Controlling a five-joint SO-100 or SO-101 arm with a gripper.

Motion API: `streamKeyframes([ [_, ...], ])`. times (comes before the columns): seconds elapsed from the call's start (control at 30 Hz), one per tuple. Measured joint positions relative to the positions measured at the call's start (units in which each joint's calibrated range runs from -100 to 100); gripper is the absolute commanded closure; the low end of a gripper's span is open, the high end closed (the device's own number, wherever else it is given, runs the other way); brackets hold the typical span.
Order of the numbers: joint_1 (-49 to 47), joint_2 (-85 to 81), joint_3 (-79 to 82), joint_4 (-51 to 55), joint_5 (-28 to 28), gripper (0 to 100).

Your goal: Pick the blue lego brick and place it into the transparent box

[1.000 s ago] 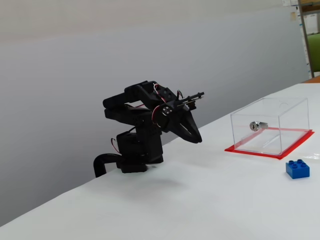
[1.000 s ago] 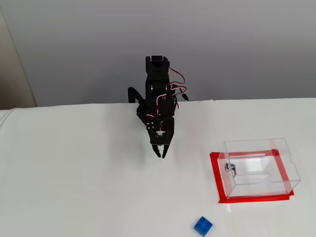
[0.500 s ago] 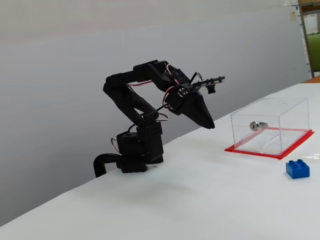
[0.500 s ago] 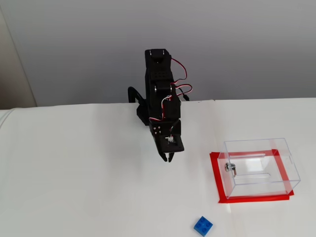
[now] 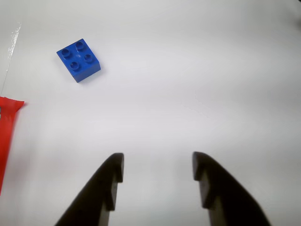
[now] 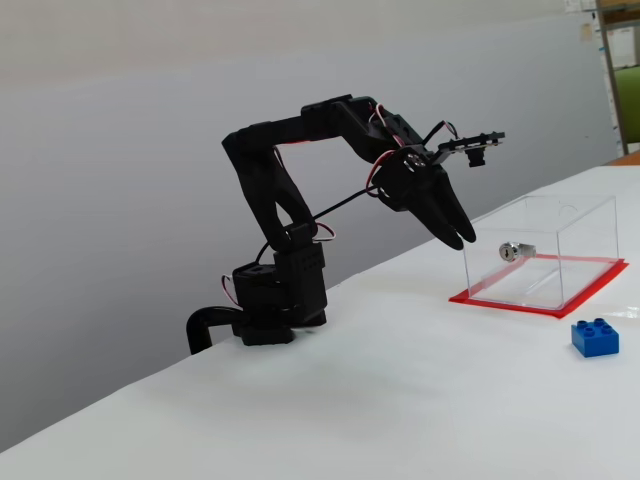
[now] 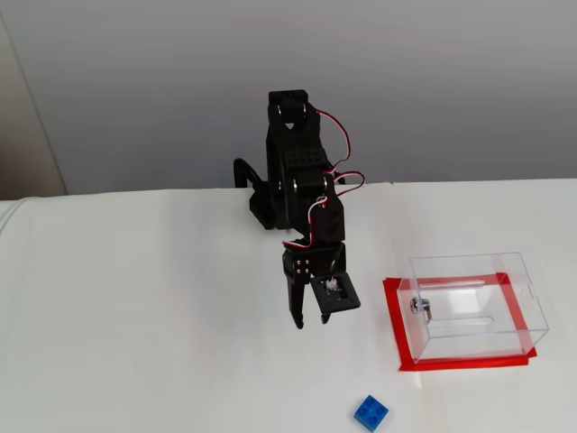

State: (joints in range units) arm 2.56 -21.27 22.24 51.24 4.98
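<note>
The blue lego brick (image 5: 78,60) lies studs-up on the white table, at the upper left of the wrist view, well ahead of my fingers. In both fixed views the brick (image 6: 595,338) (image 7: 371,412) sits on the near side of the transparent box (image 6: 580,225) (image 7: 478,336), apart from it. The box stands on a red base (image 7: 394,316) and has a small silver lock in its wall. My gripper (image 5: 157,165) (image 6: 462,240) (image 7: 311,321) hangs open and empty in the air, short of the brick and beside the box.
The arm's black base (image 6: 270,310) is clamped at the table's far edge (image 7: 135,193), against a grey wall. A strip of the red base (image 5: 7,134) shows at the left edge of the wrist view. White table surface lies between gripper and brick.
The arm has unfolded and reached out from its base, carrying the gripper up and toward the box and brick. The jaws, close together before, now stand apart.
</note>
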Motion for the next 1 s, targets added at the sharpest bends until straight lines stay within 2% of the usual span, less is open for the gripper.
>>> streamKeyframes([
  [1.0, -10.68, 37.04, -31.24, 0.17, 0.00, 75],
])
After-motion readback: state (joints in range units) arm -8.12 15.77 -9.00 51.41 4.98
